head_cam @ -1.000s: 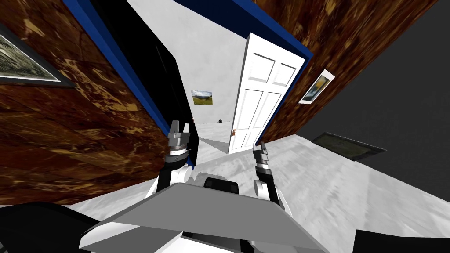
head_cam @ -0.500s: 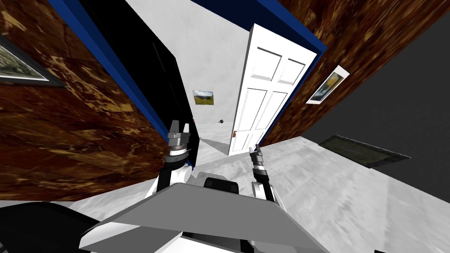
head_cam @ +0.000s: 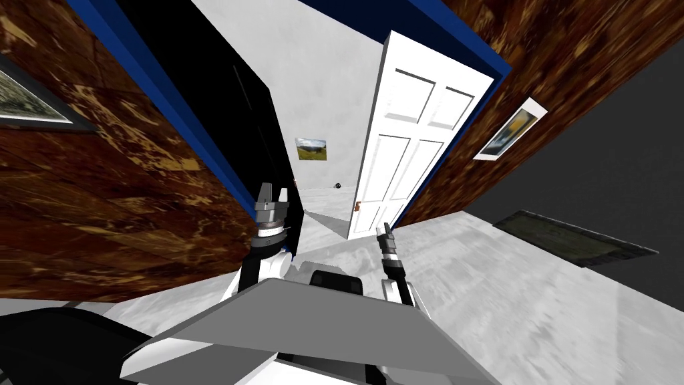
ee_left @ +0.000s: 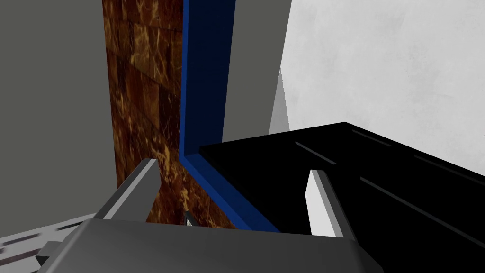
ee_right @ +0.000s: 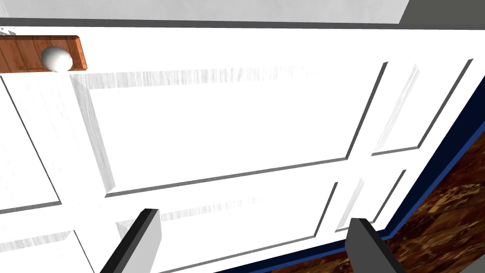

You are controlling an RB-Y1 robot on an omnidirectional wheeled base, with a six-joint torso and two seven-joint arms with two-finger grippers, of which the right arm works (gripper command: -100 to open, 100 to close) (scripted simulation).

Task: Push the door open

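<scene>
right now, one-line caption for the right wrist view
Open right gripper facing the white panelled door, knob on a brown plate.

My right wrist view cuts off the door (ee_right: 227,132), and its brown handle plate (ee_right: 23,54) is clipped at the edge. From the head view I cannot tell whether my right tool (head_cam: 383,232) touches the door. A dark speck (head_cam: 337,184) by the far wall (head_cam: 320,87) is too small to name.

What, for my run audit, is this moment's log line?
door: partly open | right gripper: fingers open, facing door | left gripper: fingers open, beside blue frame
</scene>
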